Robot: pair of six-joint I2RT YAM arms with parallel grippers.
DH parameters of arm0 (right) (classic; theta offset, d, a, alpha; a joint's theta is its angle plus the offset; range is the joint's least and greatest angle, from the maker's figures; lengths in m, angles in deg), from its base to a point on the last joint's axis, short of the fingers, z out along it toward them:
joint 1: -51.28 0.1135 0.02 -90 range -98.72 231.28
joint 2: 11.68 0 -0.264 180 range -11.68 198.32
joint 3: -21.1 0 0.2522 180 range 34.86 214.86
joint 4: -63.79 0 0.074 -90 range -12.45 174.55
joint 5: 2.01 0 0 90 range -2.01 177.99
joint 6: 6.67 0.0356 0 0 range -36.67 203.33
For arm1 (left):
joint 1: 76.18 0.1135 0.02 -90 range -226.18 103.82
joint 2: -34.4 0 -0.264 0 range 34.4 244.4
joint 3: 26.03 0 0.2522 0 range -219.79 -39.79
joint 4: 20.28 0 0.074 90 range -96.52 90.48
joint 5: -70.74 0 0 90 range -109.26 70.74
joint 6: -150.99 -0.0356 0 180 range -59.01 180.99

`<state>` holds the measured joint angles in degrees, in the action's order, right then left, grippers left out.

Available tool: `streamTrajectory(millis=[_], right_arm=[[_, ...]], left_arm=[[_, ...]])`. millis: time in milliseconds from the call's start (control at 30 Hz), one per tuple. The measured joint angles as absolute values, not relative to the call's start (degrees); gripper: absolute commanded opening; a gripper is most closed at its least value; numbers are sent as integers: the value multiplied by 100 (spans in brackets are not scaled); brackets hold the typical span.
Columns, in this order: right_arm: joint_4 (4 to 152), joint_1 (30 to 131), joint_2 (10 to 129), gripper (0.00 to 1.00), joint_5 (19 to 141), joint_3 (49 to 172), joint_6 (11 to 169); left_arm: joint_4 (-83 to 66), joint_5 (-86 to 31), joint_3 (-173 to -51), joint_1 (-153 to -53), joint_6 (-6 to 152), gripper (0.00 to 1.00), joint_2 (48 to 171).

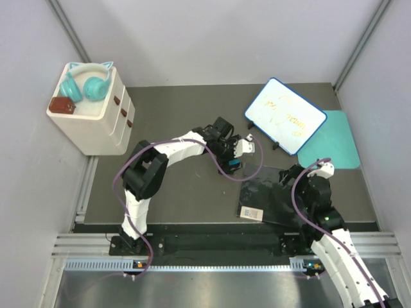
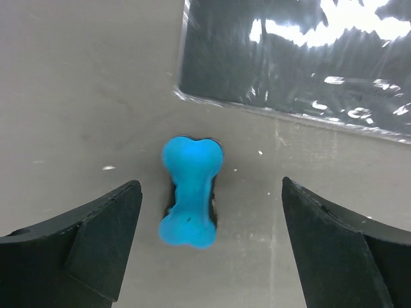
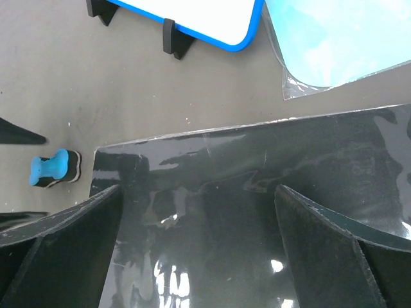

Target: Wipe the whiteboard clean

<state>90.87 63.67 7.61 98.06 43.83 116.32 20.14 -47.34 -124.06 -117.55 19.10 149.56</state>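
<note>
The whiteboard [image 1: 286, 115] stands tilted on small black feet at the back right, blue-rimmed, with yellow scribbles on its face. Its lower rim [image 3: 192, 16] shows in the right wrist view. A blue bone-shaped eraser [image 2: 191, 192] with a black underside lies flat on the grey table, left of the black sheet. My left gripper [image 2: 209, 187] hangs open just above it, one finger on each side, not touching. In the overhead view that gripper [image 1: 230, 157] covers most of the eraser [image 1: 234, 165]. My right gripper [image 3: 198, 192] is open over the black sheet, holding nothing.
A glossy black sheet [image 1: 270, 192] lies near the front right and a teal mat [image 1: 340, 144] lies beside the whiteboard. A white drawer unit [image 1: 96, 122] at the back left carries teal headphones [image 1: 87, 83] and a brown box [image 1: 62, 104]. Grey walls enclose the table.
</note>
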Motion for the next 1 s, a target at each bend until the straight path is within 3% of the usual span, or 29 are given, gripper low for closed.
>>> streamTrajectory(millis=[333,533,567,667,767,800,1000], right_arm=[[9041,6367,793,99,9795,4383,11632],[9041,6367,793,99,9795,4383,11632],[9041,6367,793,99,9795,4383,11632],[9041,6367,793,99,9795,4383,11632],[9041,6367,793,99,9797,4383,11634],[9041,6367,793,99,9797,4383,11632],[9039,6367,791,99,9780,4387,11595]], left_arm=[[1799,-4076,-12465,-11866,2061,84,15347],[1581,-3768,-12598,-11864,2196,56,15443],[1574,-3761,-12644,-11866,2220,45,15482],[1557,-3728,-12825,-11866,2257,26,15627],[1581,-3676,-12889,-11866,2340,17,15655],[1574,-3647,-12908,-11866,2367,0,15657],[1596,-3350,-13107,-11866,2937,0,15716]])
